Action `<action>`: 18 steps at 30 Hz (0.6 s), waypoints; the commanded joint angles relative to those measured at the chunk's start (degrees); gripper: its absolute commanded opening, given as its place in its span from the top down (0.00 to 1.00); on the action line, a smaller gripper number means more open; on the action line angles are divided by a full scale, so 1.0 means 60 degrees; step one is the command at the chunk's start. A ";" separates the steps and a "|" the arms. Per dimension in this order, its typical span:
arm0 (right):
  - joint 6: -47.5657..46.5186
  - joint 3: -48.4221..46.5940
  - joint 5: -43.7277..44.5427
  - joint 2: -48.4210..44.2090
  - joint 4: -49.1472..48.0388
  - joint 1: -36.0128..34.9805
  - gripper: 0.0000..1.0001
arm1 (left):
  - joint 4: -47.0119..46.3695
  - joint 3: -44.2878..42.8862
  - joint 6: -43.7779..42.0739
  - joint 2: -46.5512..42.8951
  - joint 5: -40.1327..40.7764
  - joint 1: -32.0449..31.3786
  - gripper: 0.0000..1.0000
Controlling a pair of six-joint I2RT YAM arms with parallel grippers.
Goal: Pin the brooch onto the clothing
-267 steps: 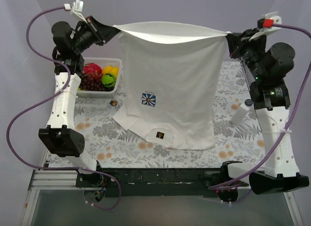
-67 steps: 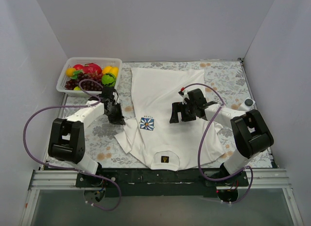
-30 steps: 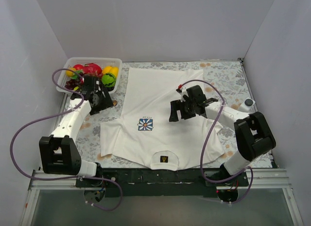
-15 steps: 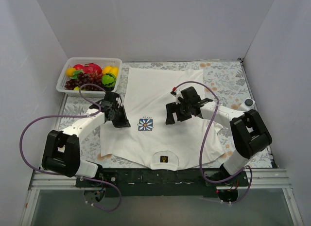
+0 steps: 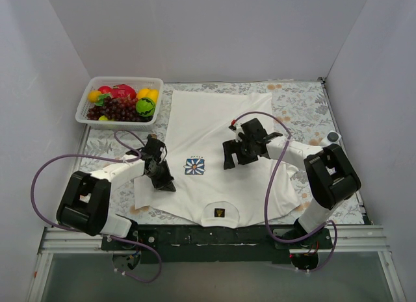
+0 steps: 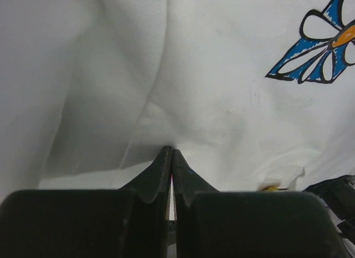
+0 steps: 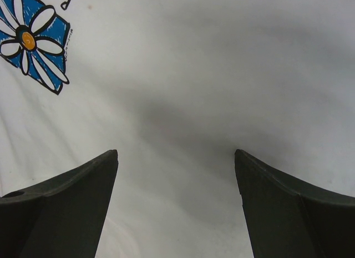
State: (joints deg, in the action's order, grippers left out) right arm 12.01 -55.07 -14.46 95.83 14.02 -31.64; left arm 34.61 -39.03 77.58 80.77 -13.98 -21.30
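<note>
The shirt (image 5: 221,120) lies flat on the table (image 5: 296,100), with its neck towards the arms. The blue flower (image 5: 195,166) on it sits between my two claws. My left claw (image 6: 171,153) is closed tight at the shirt's left side. The cloth puckers at its tips, so I think it pinches a little fold. My right claw (image 7: 176,155) is wide open and holds nothing. It hangs just over the shirt, to the right of the flower. I think I can see the brooch just below the fruit basket, behind my left claw. I think I am on the step of getting the shirt ready, and the pinning is not yet begun. Next I need to pick the brooch up with the empty claw.
</note>
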 commanded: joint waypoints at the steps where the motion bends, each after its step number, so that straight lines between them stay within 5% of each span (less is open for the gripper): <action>1: -0.0024 0.0184 0.0329 -0.0195 0.0490 -0.0059 0.07 | 0.0879 0.0044 0.0692 0.0073 0.0439 -0.0185 1.00; 18: -0.0156 -0.0665 0.1194 -0.0737 0.2131 -0.0059 0.05 | 0.3020 -0.0116 0.0473 0.0994 0.1493 -0.0756 1.00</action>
State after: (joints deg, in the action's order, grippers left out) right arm 11.75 -56.21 -8.86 94.43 23.77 -31.94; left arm 47.18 -41.19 80.99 82.85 -10.98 -23.07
